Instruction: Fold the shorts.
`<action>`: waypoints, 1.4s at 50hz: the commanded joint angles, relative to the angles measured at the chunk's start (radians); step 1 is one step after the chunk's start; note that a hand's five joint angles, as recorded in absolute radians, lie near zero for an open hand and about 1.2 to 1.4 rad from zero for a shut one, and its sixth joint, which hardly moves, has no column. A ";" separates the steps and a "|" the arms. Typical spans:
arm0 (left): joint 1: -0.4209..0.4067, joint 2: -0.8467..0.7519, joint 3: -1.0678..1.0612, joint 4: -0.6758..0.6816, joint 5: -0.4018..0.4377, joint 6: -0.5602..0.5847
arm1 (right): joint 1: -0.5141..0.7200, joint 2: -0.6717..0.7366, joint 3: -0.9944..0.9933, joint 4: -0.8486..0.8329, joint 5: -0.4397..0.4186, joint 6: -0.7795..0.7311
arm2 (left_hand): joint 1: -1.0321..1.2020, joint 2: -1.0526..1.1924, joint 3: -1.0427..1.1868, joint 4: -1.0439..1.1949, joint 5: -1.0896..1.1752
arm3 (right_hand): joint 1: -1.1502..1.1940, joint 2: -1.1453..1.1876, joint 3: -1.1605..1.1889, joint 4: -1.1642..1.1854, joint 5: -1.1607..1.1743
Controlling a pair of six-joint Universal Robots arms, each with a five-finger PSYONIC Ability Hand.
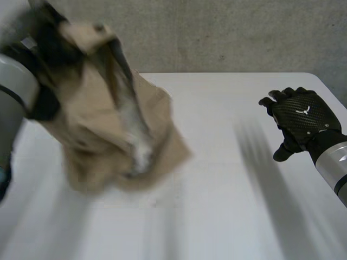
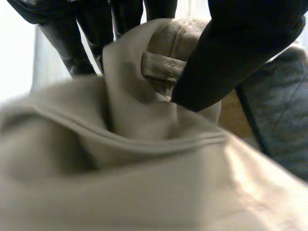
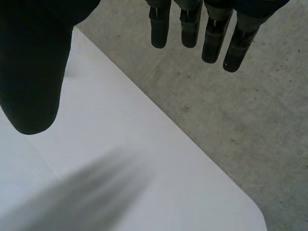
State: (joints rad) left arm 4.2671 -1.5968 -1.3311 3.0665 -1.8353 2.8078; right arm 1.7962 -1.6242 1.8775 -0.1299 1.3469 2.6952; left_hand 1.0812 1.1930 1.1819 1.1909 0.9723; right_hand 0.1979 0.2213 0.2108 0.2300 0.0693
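- Tan fabric, the shorts (image 1: 114, 124), is hanging in a bunched mass over the left part of the white table (image 1: 227, 179), held up from its top end by the left arm.
- The lowest folds of the shorts are sitting close to the tabletop; whether they are touching it cannot be told.
- The left hand (image 2: 231, 48) is pinching the shorts at the waistband. In the left wrist view its thumb is pressing into the cloth from one side and its fingers (image 2: 72, 53) are closing on it from the other.
- A belt loop (image 2: 161, 65) is showing on the gathered waistband between the thumb and the fingers.
- The right hand (image 1: 301, 116) is hovering over the right side of the table, well apart from the shorts, palm down.
- Its fingers (image 3: 190, 29) are hanging straight and slightly apart, and its thumb (image 3: 31, 72) is standing off from them, so the hand is spread and holding nothing.
- In the right wrist view a rounded corner of the table is lying under that hand, with a grey concrete surface (image 3: 231, 96) beyond it.
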 commanded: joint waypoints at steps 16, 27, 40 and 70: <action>-0.286 -0.297 0.231 0.034 -0.085 -0.013 | -0.064 0.003 0.025 0.000 -0.023 0.006 | 0.315 0.203 0.214 0.205 0.249 | -0.023 -0.047 -0.036 -0.055 -0.069; -0.529 -0.529 0.144 -0.001 -0.038 -0.010 | -0.146 0.001 0.017 0.003 -0.032 0.005 | -0.750 -0.862 -0.851 -0.860 -0.816 | -0.023 -0.047 -0.036 -0.055 -0.069; -0.261 -0.165 0.026 -0.026 -0.025 0.099 | -0.092 -0.086 0.019 0.078 -0.048 0.066 | -0.815 -0.927 -0.916 -0.925 -0.881 | -0.023 -0.047 -0.036 -0.055 -0.069; 0.004 -0.308 -0.373 0.070 0.245 0.562 | 0.206 0.294 -0.003 0.060 0.017 0.408 | -0.777 -0.889 -0.877 -0.886 -0.842 | 0.222 0.198 0.209 0.189 0.176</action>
State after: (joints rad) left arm 4.2733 -1.8074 -1.7411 3.0973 -1.5841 3.3765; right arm 1.9767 -1.4178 1.8927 0.0280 1.2929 3.1105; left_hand 0.2816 0.2680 0.2681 0.2693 0.0812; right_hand 0.2671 0.3036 0.3122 0.3126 0.1342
